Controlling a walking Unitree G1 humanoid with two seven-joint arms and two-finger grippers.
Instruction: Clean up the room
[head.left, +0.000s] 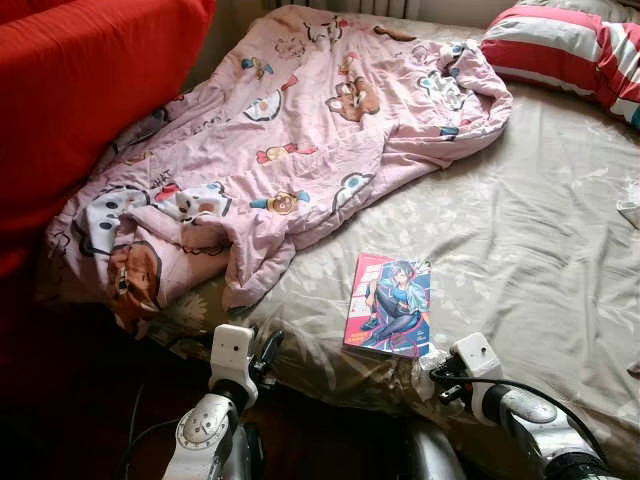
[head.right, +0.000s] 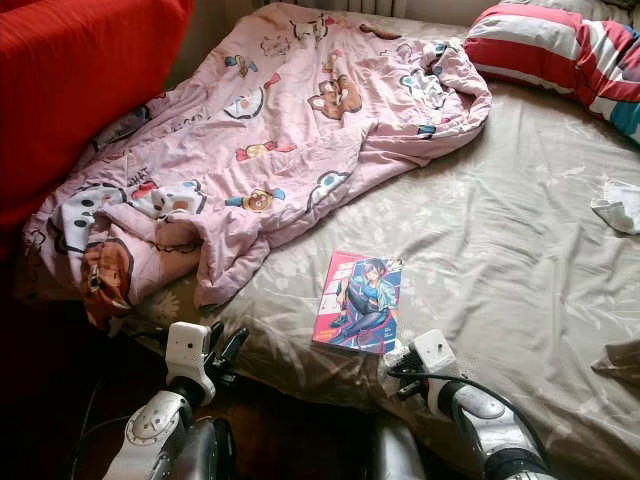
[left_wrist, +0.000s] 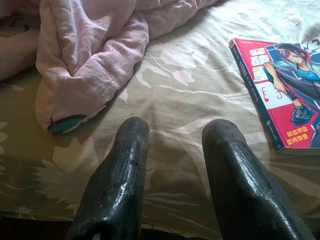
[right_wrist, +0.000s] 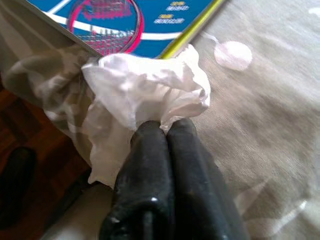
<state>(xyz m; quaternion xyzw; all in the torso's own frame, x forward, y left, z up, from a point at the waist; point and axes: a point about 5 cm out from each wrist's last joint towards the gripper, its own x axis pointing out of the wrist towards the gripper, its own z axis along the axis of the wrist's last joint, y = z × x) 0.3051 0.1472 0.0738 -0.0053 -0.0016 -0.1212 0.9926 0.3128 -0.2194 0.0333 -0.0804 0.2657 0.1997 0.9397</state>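
Crumpled plastic bag pinched in right gripper (right_wrist: 167, 127) shut jaws beside book (head.left: 390, 305); left gripper (left_wrist: 175, 135) jaws apart, empty.

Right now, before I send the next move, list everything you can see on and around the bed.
Bed sheet: one, beige with pale flowers, covers the mattress.
Quilt: one, pink with cartoon prints, crumpled over the bed's left half.
Book: one, red and blue comic cover, flat near the bed's front edge.
Pillow: one, red and white stripes, far right corner.
Red cover: one, at the far left beside the quilt.
Crumpled plastic bag: one, white, pinched at the book's near corner.
Tissue: one, white, at the bed's right edge.
Floor: dark wood, in front of the bed.
Left gripper: black fingers apart, over bare sheet left of the book.
Right gripper: black fingers closed on the crumpled plastic bag.
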